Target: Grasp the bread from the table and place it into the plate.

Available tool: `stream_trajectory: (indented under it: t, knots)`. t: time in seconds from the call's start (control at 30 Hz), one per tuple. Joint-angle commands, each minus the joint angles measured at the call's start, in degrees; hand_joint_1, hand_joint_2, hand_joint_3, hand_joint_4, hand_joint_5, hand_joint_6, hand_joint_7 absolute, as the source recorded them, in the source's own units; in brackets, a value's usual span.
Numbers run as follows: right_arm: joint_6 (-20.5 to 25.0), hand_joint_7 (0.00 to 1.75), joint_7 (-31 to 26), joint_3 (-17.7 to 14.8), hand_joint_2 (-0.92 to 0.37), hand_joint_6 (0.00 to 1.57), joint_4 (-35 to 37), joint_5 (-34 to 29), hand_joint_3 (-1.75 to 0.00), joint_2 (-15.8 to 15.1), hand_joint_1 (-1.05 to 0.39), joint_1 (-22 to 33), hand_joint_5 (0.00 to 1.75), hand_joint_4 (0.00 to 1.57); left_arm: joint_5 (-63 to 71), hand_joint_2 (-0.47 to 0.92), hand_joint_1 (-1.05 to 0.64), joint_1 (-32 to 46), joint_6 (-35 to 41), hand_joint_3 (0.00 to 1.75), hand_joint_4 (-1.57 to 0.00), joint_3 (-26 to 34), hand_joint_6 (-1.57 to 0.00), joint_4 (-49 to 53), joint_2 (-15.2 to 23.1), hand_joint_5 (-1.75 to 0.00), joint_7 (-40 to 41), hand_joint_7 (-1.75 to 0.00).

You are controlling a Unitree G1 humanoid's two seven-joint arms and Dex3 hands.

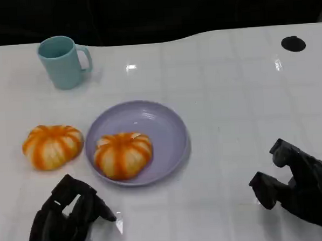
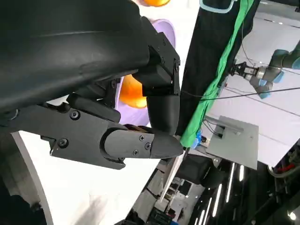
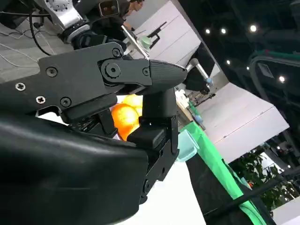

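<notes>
Bread point(image 1: 123, 154) already sits in plate point(image 1: 169, 132), second bread point(image 1: 52, 145) left on table point(image 1: 230, 95); left hand point(image 1: 66, 217) and right hand point(image 1: 299, 186) both nearly closed, holding nothing.

A glossy white counter point(image 1: 231, 122) stretches out ahead of my fingers. Just beyond my left fingers point(image 1: 92, 202) sits a lilac plate point(image 1: 170, 133), and beside it, a little further to the left, a striped orange bread point(image 1: 52, 146) lies straight on the counter. Further off on that side stands a pale teal mug point(image 1: 63, 62). Far past my right fingers point(image 1: 281, 149), near the back edge, sits a small black round spot point(image 1: 293, 43).
</notes>
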Motion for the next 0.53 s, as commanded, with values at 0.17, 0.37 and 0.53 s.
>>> stream_trajectory:
  t: [0.17,0.37,0.53]
  knots:
    - [-0.1,1.75,-2.5,-0.2,-0.92,0.65,-1.0,-1.6,-0.33,0.9,-0.54,0.2,1.75,0.86,-1.1,0.92,-0.58,-1.2,0.1,0.24,-0.65,1.1,-0.52,1.3,2.4,-1.75,-1.4,-1.55]
    - [-1.4,1.75,-2.3,0.1,-0.92,0.64,-0.6,-3.0,-0.38,1.3,-0.53,0.0,1.75,0.85,-1.3,0.92,-0.58,-1.9,-0.4,0.24,-0.65,1.5,-0.51,2.5,2.7,-1.75,-1.9,-1.55]
    - [-2.1,1.75,-2.1,0.2,-0.92,0.64,-0.2,-3.2,-0.36,1.6,-0.54,0.1,1.75,0.85,-1.3,0.92,-0.58,-2.3,-1.3,0.24,-0.65,1.6,-0.5,3.8,3.0,-1.75,-2.7,-1.55]
